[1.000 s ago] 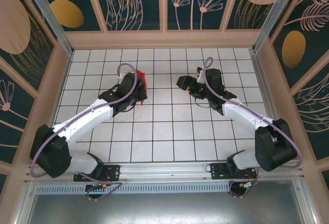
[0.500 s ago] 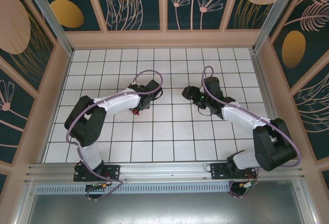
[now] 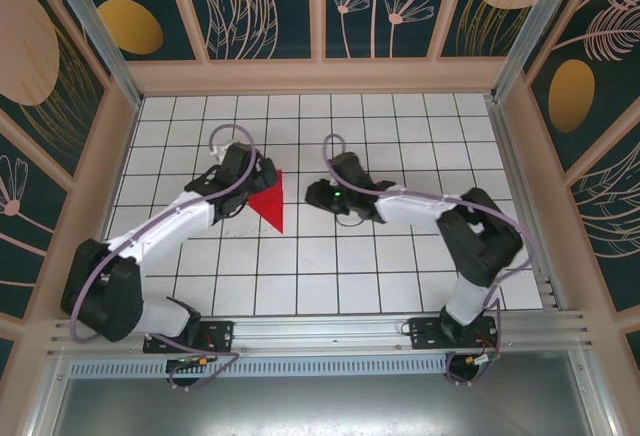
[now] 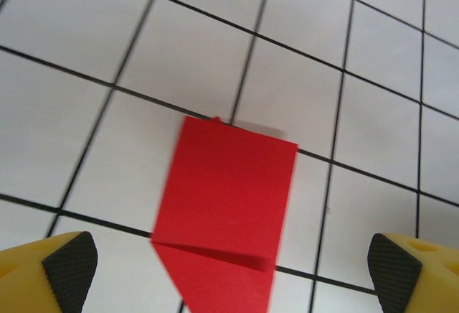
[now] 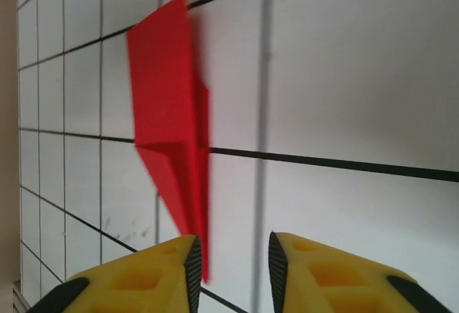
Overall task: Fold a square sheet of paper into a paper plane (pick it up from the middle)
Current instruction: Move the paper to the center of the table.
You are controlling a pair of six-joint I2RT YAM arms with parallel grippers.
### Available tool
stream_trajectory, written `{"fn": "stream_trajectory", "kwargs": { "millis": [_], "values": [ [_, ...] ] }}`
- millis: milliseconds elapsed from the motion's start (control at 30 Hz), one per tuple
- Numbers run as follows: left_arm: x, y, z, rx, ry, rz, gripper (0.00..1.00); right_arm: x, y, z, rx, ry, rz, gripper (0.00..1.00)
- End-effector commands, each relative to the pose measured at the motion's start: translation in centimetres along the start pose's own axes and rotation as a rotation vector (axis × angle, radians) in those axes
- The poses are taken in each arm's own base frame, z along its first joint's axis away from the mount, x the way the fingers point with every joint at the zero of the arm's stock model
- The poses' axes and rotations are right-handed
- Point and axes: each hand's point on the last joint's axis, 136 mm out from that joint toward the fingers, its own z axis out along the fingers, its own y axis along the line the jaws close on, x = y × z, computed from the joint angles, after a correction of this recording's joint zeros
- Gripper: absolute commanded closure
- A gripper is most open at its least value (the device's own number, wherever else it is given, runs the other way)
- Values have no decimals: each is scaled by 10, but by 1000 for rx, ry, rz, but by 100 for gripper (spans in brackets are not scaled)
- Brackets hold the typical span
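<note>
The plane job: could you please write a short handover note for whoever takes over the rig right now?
Left gripper: wide open, holding nothing, over the plane.
Right gripper: jaws narrowly apart with nothing between them; the plane's tip lies just beside one finger.
Plane: flat on the table between the two grippers, held by neither.
Done: the sheet is folded into a pointed, creased dart.
Left: gripping the plane and picking it up from the middle.

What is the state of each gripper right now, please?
Left gripper: wide open, holding nothing; the folded bright red paper sheet lies beneath it.
Right gripper: open only a narrow gap, holding nothing.
</note>
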Motion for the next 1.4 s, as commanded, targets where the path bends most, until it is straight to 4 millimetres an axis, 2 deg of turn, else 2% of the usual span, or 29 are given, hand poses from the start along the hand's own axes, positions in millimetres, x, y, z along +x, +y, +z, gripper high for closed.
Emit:
{"fn": "stream_trajectory", "kwargs": {
  "millis": [0, 100, 200, 300, 400, 567, 700, 767, 833, 967, 1067, 1233, 1367],
  "values": [
    [1, 30, -1, -46, -23, -91, 2, 6, 43, 22, -73, 12, -54, 70],
    [6, 48, -7, -61, -45, -138, 2, 26, 64, 45, -105, 80, -80, 71],
    [9, 62, -11, -76, -64, -183, 2, 37, 66, 65, -80, 113, -86, 72],
    [10, 71, -16, -87, -87, -219, 2, 37, 58, 79, -28, 107, -108, 74],
    [7, 76, -22, -90, -113, -237, 1, 36, 38, 90, 78, 118, -181, 74],
    [8, 77, -27, -83, -119, -238, 1, 52, 11, 91, 155, 201, -314, 74],
    [13, 75, -24, -65, -93, -235, 1, 72, -19, 80, 211, 307, -496, 76],
    [16, 73, -23, -54, -79, -232, 2, 82, -44, 65, 234, 355, -570, 76],
    [20, 72, -22, -45, -62, -235, 2, 85, -60, 47, 224, 378, -603, 76],
    [28, 64, -22, 16, -29, -265, 2, 95, -73, 19, 204, 398, -693, 78],
    [34, 51, -21, 102, 0, -277, 2, 88, -60, 13, 173, 352, -674, 80],
    [46, 26, -22, 247, 75, -278, 2, 46, -12, -5, 82, 134, -472, 78],
    [54, 10, -25, 343, 126, -283, 2, 41, -7, -7, 28, 79, -298, 76]
  ]
}}
